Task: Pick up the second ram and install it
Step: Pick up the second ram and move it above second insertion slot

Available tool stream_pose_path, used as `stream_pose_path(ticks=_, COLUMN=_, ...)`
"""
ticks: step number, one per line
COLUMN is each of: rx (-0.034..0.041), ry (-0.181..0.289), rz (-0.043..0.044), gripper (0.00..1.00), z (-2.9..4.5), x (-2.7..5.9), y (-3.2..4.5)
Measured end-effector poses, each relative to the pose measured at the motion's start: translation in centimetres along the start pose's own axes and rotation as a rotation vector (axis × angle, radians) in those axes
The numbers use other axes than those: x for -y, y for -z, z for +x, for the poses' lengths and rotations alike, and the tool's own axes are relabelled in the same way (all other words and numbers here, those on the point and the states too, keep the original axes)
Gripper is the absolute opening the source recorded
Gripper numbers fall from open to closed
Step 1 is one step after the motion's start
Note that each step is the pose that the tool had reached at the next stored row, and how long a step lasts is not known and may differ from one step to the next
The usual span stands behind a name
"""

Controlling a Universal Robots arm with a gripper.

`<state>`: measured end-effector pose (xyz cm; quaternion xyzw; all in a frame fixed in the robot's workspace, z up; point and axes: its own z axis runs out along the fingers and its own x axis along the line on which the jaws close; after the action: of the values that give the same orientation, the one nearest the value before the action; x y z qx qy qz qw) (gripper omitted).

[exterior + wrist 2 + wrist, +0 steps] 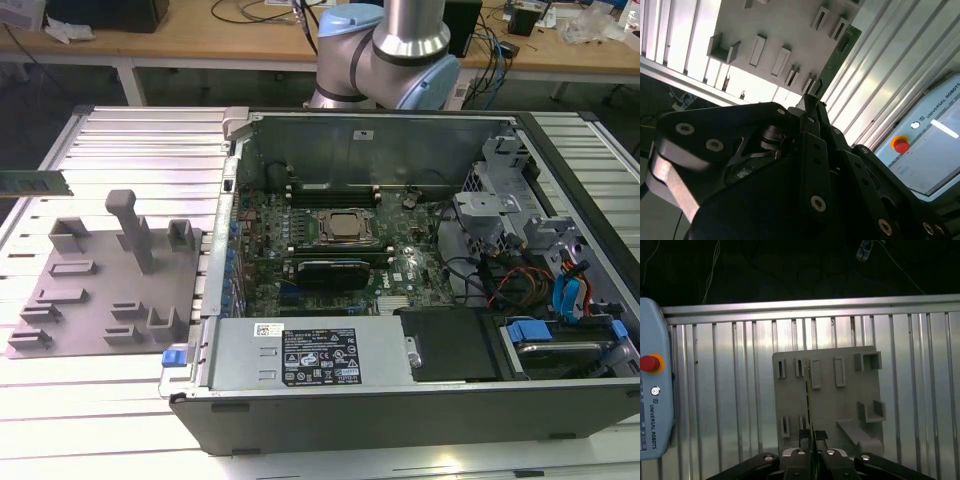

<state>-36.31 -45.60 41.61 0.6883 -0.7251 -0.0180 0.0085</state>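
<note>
Pinching the ram [839, 50] by one end, our gripper [811, 436] holds it edge-on above the slotted edge of the plate [850, 390], clear of the slots, we judge, so nothing snags it.

A robotics lab — an open computer case [370, 145] on a slatted aluminium desk [140, 130], a teach pendant [652, 405] with red stop button [648, 363], and cable-strewn wooden desks [240, 35] at the far side.

grey holder plate [100, 287] on slatted table [140, 150] | open computer case [400, 415] just beside | teach pendant [652, 390]
</note>
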Motion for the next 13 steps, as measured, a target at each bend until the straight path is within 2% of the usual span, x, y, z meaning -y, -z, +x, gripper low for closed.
stream_pose_path(ticks=4, rx=0.0, ry=0.0, rz=0.0, gripper=0.11, z=-0.1, x=1.81, y=0.07)
stream_pose_path(ticks=8, rx=0.0001, ry=0.0, rz=0.0, gripper=0.11, z=-0.16, x=3.07, y=0.11)
stream_pose_path(ticks=10, rx=0.0002, ry=0.0, rz=0.0002, gripper=0.11, z=-0.24, x=4.5, y=0.16)
stream_pose_path(ticks=13, rx=-0.0001, ry=0.0, rz=0.0, gripper=0.11, z=-0.3, x=5.8, y=0.22)
